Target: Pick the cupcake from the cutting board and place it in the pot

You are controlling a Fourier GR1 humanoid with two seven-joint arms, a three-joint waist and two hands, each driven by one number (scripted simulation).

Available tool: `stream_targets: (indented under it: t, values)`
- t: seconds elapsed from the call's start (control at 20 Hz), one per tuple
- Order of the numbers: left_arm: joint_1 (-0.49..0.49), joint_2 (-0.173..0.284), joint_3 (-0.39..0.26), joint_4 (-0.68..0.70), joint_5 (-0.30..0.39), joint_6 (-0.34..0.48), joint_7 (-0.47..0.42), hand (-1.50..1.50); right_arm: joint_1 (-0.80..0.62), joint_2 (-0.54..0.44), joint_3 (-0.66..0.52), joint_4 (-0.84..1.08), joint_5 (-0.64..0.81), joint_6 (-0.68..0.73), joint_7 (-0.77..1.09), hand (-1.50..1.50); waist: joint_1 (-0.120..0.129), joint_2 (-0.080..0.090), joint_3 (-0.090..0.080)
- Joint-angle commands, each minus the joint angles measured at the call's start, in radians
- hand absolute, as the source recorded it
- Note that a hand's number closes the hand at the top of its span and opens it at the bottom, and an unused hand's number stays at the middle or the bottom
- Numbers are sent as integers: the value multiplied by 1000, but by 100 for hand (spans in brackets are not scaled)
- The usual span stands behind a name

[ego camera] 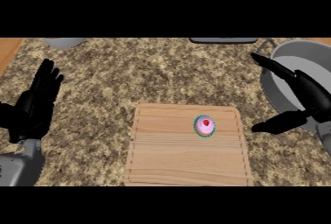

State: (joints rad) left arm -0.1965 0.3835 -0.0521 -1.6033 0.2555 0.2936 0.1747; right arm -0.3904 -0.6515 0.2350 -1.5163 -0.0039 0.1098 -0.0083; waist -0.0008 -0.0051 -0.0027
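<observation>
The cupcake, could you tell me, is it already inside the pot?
No, the cupcake sits on the cutting board, apart from the pot at the right.

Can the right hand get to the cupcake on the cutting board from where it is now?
Probably yes: the right hand is open beside the cutting board, and nothing stands between it and the cupcake.

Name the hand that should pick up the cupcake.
Right. The right hand is open beside the cutting board, nearer the cupcake and the pot; the left hand rests open at the far left.
</observation>
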Motion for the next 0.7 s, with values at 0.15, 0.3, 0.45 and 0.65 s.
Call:
stream_targets:
  t: [0.15,0.3,0.45,0.65]
  values:
    - [-3,20,28,-27,5,-15,15,0,-114,-51,165,-91,70,196,327,-150,14,1,0]
    - [-65,4,21,35,-9,-21,13,0,-122,41,259,-165,98,208,480,-150,-2,4,1]
    - [-31,-4,54,52,14,-55,-11,0,-134,86,253,-183,93,258,569,-150,0,4,2]
    - [-19,-23,57,-5,-11,-52,37,0,-168,190,199,-165,113,294,661,-150,3,4,2]
